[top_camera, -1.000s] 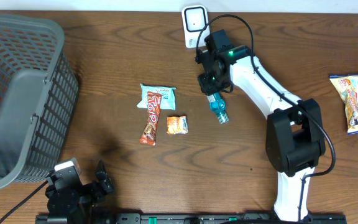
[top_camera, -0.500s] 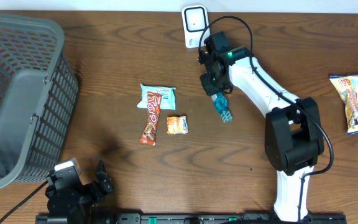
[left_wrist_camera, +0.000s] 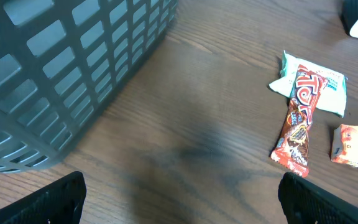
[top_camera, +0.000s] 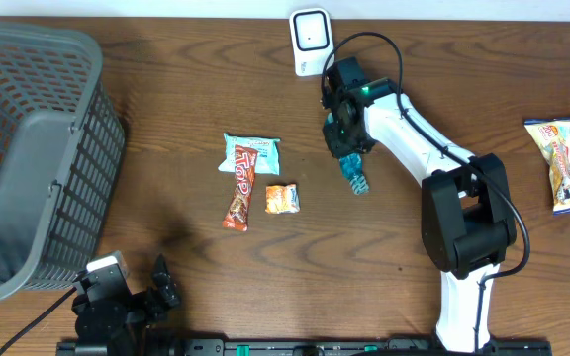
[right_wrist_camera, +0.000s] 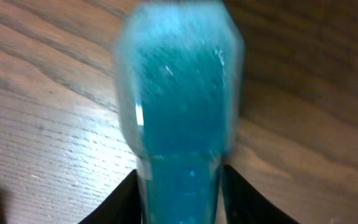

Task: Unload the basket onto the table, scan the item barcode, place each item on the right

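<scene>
Nearest the robot's base, the left gripper rests at the front edge of the surface, its jaws spread wide and holding nothing. Farther in lie a red bar, partly over a teal packet, with an orange packet just beside them. Beyond these, the right gripper is closed partway on the bottle, the task's item, which projects from the jaws toward the base. The wrist view shows the fingers pressed to both sides of its narrower part. The bottle is small, clear, rigid plastic filled with blue liquid. It is probably light, smooth and somewhat slippery, and liable to swing about the grip. A hold across the narrow section, leaving the label uncovered, seems best. No barcode is visible. At the far edge stands the white scanner, near the gripper but apart from the bottle. A grey basket occupies the left side, a snack bag the right. The surface is dark, grained wood; little of the room shows.
</scene>
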`<state>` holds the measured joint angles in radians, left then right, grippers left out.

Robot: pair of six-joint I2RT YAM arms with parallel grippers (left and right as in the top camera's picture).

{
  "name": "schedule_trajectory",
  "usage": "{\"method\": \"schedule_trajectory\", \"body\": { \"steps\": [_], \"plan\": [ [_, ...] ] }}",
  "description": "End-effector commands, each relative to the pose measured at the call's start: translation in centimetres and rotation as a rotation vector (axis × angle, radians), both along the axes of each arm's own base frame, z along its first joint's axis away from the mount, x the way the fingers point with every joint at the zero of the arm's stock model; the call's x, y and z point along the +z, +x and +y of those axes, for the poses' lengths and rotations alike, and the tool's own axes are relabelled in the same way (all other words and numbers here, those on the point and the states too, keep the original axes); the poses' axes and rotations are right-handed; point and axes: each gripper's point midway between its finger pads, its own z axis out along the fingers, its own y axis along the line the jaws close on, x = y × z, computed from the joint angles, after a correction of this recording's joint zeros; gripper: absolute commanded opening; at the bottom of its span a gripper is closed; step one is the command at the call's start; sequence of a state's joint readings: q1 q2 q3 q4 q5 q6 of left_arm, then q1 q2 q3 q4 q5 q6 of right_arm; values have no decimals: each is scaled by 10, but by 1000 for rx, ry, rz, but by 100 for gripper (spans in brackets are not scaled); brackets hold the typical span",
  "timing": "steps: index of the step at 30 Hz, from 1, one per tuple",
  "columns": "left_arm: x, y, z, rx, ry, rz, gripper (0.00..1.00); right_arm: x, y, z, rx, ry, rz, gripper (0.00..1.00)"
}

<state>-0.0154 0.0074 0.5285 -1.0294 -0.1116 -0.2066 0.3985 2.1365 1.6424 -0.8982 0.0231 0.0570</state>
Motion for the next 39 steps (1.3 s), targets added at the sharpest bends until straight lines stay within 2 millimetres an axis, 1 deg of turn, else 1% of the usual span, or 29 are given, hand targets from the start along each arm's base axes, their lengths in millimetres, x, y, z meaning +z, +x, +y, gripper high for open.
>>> {"method": "schedule_trajectory", "body": {
  "steps": [1,5,8,10,12,17,23,26,27,28,29,34,37,39],
  "plan": [
    [-2,0,1,5,4,3,99,-1,-2,-6,-57,-26,7,31],
    [-2,0,1,5,4,3,99,-2,-6,-7,-92,-27,22,26],
    [-2,0,1,5,4,3,99,-5,-7,-8,-107,-25,25,21],
    [-2,0,1,5,4,3,99,-10,-9,-9,-106,-27,28,13],
    [-2,0,1,5,4,3,99,-17,-12,-10,-107,-28,32,2],
    [-1,0,1,5,4,3,99,-38,-22,-10,-103,9,54,1],
    [-2,0,1,5,4,3,99,-35,-23,5,-29,136,93,1],
    [-1,0,1,5,4,3,99,-35,-22,-1,-45,136,95,1],
    [-1,0,1,5,4,3,99,-35,-22,-4,-50,129,97,3],
    [-1,0,1,5,4,3,99,-35,-23,-5,-53,126,103,13],
    [-2,0,1,5,4,3,99,-36,-24,-6,-61,125,108,20],
    [-1,0,1,5,4,3,99,-34,-24,-5,-110,132,114,40],
    [-1,0,1,5,4,3,99,-29,-19,-3,-132,138,106,44],
    [-1,0,1,5,4,3,99,-25,-17,-2,-143,140,104,45]
  ]
}}
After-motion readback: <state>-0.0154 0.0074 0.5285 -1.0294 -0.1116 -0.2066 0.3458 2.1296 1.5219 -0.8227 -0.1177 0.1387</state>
